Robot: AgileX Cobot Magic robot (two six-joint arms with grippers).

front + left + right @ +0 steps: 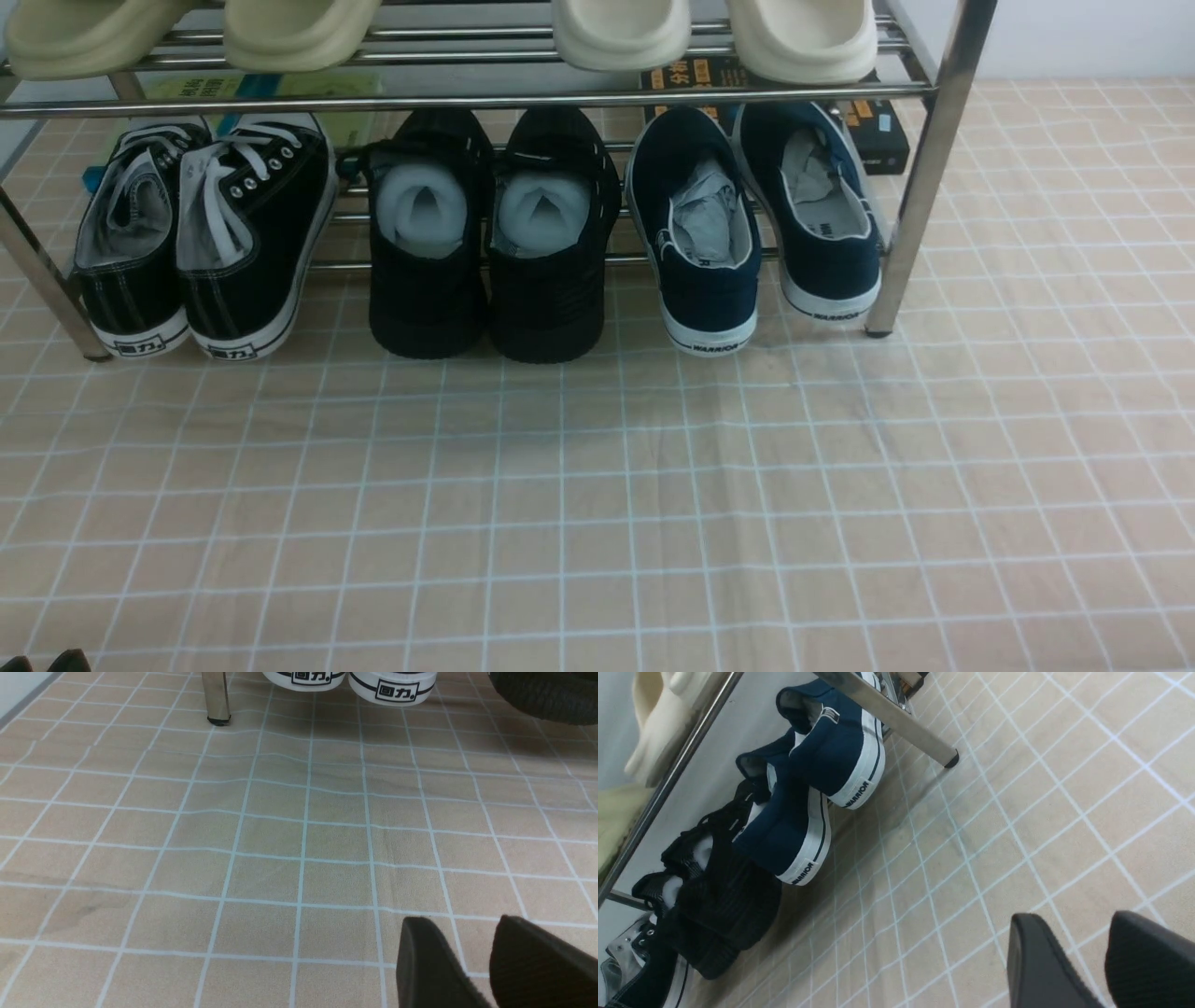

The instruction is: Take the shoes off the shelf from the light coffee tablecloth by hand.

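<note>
The two navy shoes (707, 280) sit at the right end of the shelf (920, 187), on its lower tier, heels toward the near side over the light coffee tablecloth (597, 523). The right gripper (1071, 921) hovers low over the cloth, well apart from them, jaws spread and empty. The left gripper (460, 924) hovers low too, jaws spread and empty. Further left stand two all-black shoes (490, 261) and two lace-up sneakers (201, 243). Four cream slippers (621, 33) rest on the upper tier.
</note>
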